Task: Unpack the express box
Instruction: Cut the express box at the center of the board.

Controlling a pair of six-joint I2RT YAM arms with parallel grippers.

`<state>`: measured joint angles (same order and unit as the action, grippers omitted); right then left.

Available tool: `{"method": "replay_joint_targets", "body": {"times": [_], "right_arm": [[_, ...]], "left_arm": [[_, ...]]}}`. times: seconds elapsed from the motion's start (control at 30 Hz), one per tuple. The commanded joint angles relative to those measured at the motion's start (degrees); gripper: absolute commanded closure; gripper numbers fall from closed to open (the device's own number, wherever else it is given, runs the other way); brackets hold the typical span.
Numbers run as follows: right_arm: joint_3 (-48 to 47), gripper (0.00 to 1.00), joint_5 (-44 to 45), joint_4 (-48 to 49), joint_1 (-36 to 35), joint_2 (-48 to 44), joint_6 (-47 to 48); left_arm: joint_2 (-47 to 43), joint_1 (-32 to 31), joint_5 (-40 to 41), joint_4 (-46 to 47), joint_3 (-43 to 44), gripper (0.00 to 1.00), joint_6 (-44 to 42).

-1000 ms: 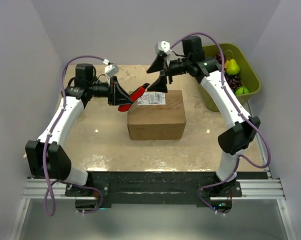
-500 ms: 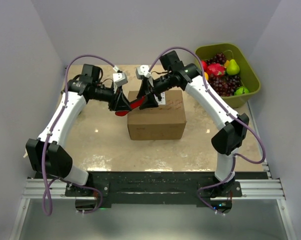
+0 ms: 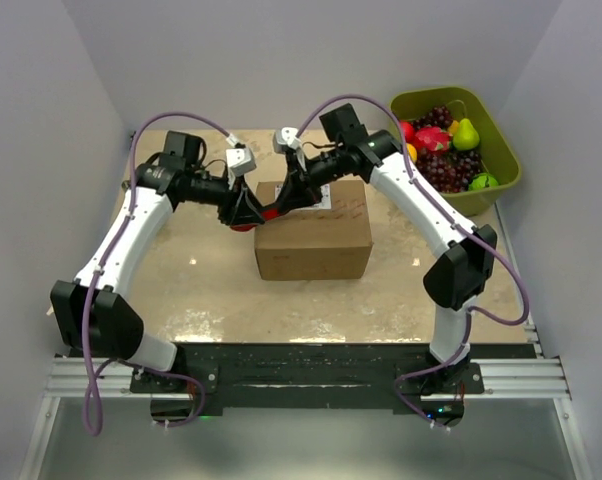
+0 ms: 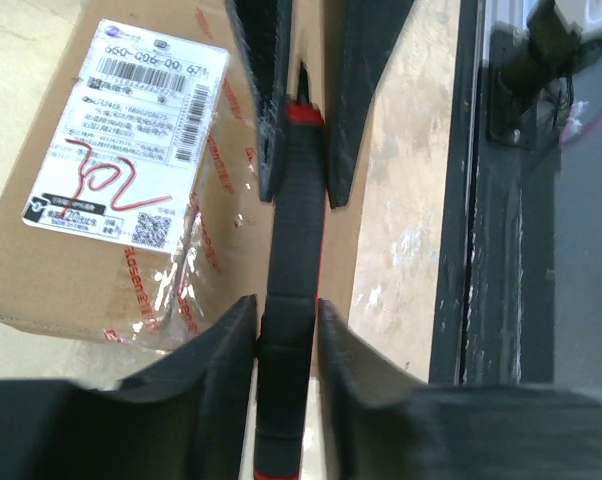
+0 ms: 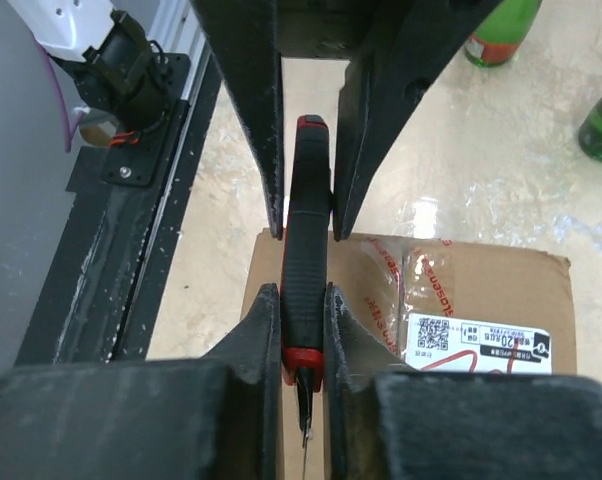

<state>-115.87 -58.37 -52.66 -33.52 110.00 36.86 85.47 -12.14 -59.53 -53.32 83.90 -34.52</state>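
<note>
1. Express box [image 3: 316, 240]: the brown carton sits flat on the table [image 3: 211, 290], midway between the two arms. Its flaps are down, the white shipping label [image 4: 131, 150] is on top, and clear tape [image 4: 181, 290] is still across the seam.
2. Progress, as I judge it: nothing is unpacked yet. No cut shows in the tape and no flap is lifted. Slitting the seam, folding the flaps back and taking out the contents all remain.
3. Utility knife [image 4: 291, 280]: this red-and-black tool hangs above the box's far-left corner, with a thin blade [image 5: 303, 425] showing at one end.
4. Left gripper [image 4: 286, 310]: to the left of the box, its fingers are opening around the black part of the handle.
5. Right gripper [image 5: 303, 300]: over the box's far edge, it pinches the same handle at the blade end, and now holds the knife alone.
6. In the way: the left gripper probably has to move clear before a cut can start.
7. Olive-green tub [image 3: 443, 94]: it stands well off to the far right of the box, holding grapes [image 3: 451, 165] and a pear [image 3: 466, 133], and blocks nothing.
</note>
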Motion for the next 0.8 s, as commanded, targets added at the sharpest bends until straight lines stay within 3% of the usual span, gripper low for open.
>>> {"method": "replay_joint_targets", "body": {"times": [0.0,0.07,0.1,0.13,0.2,0.23,0.33,0.53,0.63,0.77], "right_arm": [[2.9,1.0,-5.0,10.8,1.9,-0.6,-13.4],[4.9,1.0,-10.2,16.9,3.3,-1.6,-21.4],[8.2,1.0,-11.3,26.2,4.7,-2.1,-32.0],[10.6,1.0,-12.2,32.0,5.3,-2.8,-38.6],[19.1,1.0,-13.5,51.1,6.4,-5.7,-56.1],[19.8,1.0,-13.5,51.1,6.4,-6.1,-56.5],[20.2,1.0,-13.7,47.3,6.3,-6.5,-53.7],[23.2,1.0,-13.6,52.1,6.3,-7.4,-57.8],[23.1,1.0,-14.4,52.2,6.3,-7.2,-58.1],[23.6,1.0,-15.5,53.7,6.3,-7.2,-59.4]], "left_arm": [[-9.1,1.0,-3.3,15.8,-9.6,0.51,12.0],[-13.1,2.0,-3.9,34.1,-20.3,0.48,27.2],[-16.4,2.4,-3.9,40.2,-23.5,0.48,32.8],[-17.4,2.6,-4.8,52.3,-26.5,0.47,45.1],[-18.1,2.8,-6.6,64.5,-33.3,0.47,56.3],[-17.5,2.8,-7.5,70.7,-34.5,0.47,63.9],[-16.2,2.8,-8.6,79.3,-37.4,0.48,71.9],[-13.8,2.8,-9.4,80.9,-37.7,0.49,73.2],[-12.9,2.8,-9.2,87.3,-39.6,0.49,77.6],[-12.2,2.8,-7.8,86.8,-39.7,0.46,76.2]]}}
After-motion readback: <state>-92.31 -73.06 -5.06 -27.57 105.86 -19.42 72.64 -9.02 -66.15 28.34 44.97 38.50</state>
